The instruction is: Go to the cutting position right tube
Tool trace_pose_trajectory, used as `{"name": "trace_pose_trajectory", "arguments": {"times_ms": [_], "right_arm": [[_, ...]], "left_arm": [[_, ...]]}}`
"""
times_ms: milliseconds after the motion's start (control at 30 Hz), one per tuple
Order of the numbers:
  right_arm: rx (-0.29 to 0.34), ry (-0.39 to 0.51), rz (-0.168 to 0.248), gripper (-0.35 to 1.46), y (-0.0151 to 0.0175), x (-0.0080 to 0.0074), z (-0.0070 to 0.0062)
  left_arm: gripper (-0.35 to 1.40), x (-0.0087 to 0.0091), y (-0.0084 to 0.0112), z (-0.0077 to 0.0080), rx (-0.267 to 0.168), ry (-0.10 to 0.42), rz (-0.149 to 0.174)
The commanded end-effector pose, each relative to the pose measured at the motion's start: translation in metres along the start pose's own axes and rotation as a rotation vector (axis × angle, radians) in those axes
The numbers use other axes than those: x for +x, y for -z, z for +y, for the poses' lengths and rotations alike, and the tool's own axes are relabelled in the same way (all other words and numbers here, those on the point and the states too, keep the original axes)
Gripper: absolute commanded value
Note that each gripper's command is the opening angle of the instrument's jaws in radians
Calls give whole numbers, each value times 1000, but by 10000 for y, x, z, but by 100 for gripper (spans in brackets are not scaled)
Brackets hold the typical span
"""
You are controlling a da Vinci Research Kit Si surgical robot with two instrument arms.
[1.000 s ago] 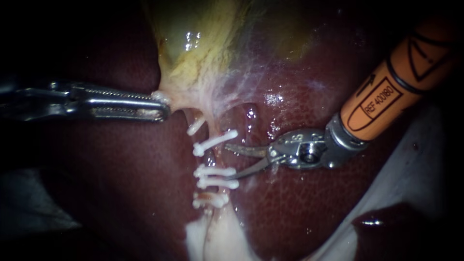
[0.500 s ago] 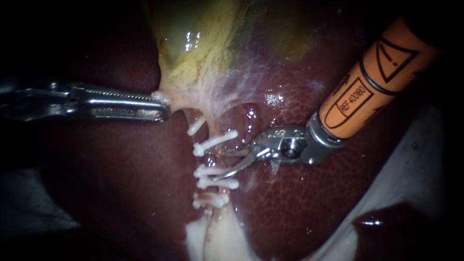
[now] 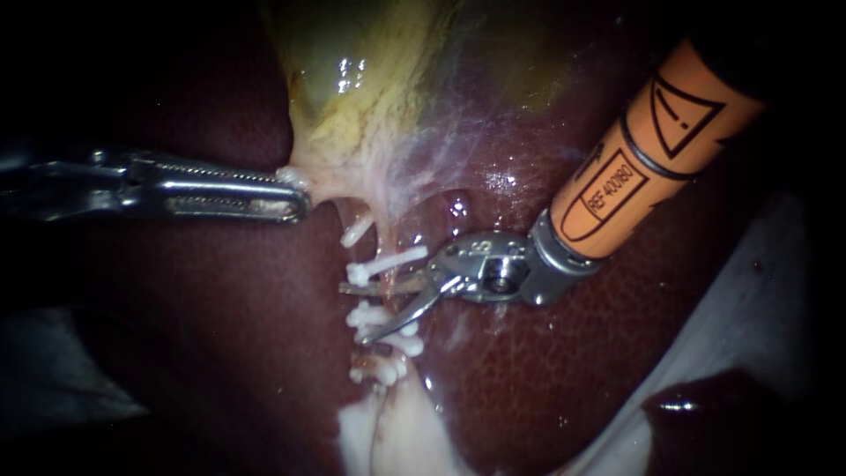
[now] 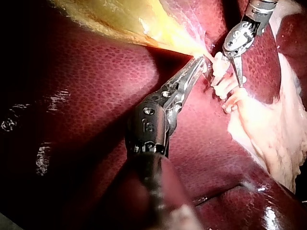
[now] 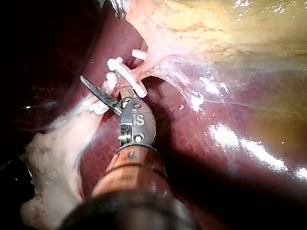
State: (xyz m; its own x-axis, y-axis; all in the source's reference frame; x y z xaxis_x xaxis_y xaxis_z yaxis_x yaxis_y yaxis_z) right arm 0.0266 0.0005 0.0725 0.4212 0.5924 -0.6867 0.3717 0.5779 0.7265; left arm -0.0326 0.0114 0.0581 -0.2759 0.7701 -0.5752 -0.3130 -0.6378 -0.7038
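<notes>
Right instrument (image 3: 354, 313) has pushed in across the liver (image 3: 529, 370). Its blades now straddle the right tube (image 3: 390, 238) between the clips (image 3: 388, 262), so it looks about in cutting position. Jaws wide open, tube in the gap, nothing gripped. Left instrument (image 3: 295, 196) stays clamped on the gallbladder (image 3: 352, 97) edge, holding it taut.
</notes>
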Motion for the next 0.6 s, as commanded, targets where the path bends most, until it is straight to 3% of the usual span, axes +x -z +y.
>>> {"name": "trace_pose_trajectory", "arguments": {"times_ms": [33,200,433,600], "right_arm": [[-3,-2,3,118,-1,1,1],[-1,-1,28,117,-9,6,5],[1,-121,94,127,-24,14,8],[-8,-168,109,133,-31,19,7]], "left_arm": [[-35,0,0,0,1,0,0],[-35,-1,-1,-1,0,0,0],[-35,0,-2,-1,1,0,0],[-35,-1,-2,-1,1,0,0]]}}
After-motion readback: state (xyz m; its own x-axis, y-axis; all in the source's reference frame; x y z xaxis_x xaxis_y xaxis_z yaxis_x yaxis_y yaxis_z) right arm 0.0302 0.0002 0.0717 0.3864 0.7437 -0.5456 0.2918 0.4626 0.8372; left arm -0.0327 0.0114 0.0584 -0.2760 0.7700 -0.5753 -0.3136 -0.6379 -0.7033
